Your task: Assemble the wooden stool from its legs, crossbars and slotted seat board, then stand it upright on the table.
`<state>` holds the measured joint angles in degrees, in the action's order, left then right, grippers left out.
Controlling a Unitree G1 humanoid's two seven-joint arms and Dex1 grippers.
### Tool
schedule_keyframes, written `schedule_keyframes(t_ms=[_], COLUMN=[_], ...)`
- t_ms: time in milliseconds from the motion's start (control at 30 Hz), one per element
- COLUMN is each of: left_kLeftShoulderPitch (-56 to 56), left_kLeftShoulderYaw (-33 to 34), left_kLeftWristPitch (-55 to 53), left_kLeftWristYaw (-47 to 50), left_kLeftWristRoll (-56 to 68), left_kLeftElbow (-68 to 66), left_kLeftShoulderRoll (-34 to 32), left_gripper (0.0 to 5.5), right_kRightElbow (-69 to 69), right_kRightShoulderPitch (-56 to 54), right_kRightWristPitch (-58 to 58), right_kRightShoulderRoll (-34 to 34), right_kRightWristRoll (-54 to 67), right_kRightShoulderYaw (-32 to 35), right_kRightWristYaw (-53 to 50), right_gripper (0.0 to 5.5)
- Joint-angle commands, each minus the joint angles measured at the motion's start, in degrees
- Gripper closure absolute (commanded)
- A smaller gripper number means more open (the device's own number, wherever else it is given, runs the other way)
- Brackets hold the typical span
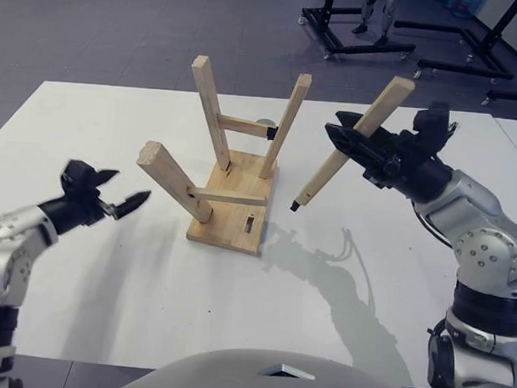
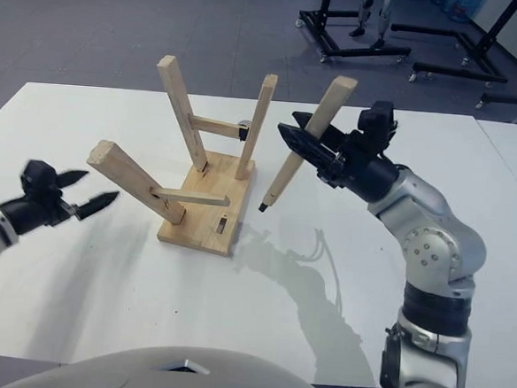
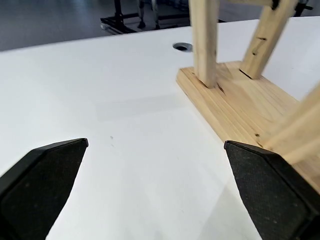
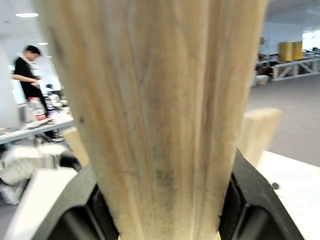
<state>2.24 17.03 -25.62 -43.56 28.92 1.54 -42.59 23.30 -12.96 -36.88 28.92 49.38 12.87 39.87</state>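
Note:
The slotted seat board lies flat on the white table with three legs pointing up. Two upright legs at its far end are joined by a crossbar. A third leg leans left at the near end, with a second crossbar running from it. My right gripper is shut on the fourth leg, which it holds tilted in the air to the right of the board, dark lower tip well above the table. My left gripper is open, left of the board.
A small round hole sits in the table behind the board. Black wheeled frames stand on the floor beyond the far edge. Bare table surface lies in front of the board and to its left.

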Motion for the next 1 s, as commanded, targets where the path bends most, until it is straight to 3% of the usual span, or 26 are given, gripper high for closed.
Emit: schedule_keyframes(t_ms=[33, 300, 533, 667, 1000], left_kLeftShoulderPitch=[0.4, -3.5, -6.2, -8.4, -12.3], left_kLeftShoulderYaw=[1.3, -0.9, -1.8, -2.8, -4.4], left_kLeftWristPitch=[-1.0, -0.6, -0.6, -0.4, 0.7], left_kLeftWristYaw=[-1.3, -2.8, -4.0, -5.0, -8.4], left_kLeftWristRoll=[0.1, -1.7, -3.0, -3.7, -5.9], left_kLeftElbow=[-1.5, -5.6, -7.6, -9.3, -14.2], left_kLeftShoulderRoll=[-0.7, -0.2, -0.4, -0.3, -0.7], left_gripper=[0.49, 0.49, 0.49, 0.49, 0.49], right_kRightElbow=[2.7, -3.0, -2.8, -5.3, -7.8], right_kRightShoulderPitch=[6.2, 4.5, 6.7, 7.9, 10.8], right_kRightWristPitch=[4.2, 0.2, 12.9, 23.2, 29.9], right_kRightShoulderRoll=[0.3, -3.7, -5.6, -10.4, -15.2], right_kRightWristRoll=[-3.5, 7.5, -1.9, -7.0, -6.4], right_kRightShoulderYaw=[-0.2, 3.0, -1.1, -4.1, -10.0], right_kRightWristYaw=[1.0, -0.9, 5.9, 9.1, 18.8], right_gripper=[3.43, 3.43, 3.43, 3.43, 3.43])
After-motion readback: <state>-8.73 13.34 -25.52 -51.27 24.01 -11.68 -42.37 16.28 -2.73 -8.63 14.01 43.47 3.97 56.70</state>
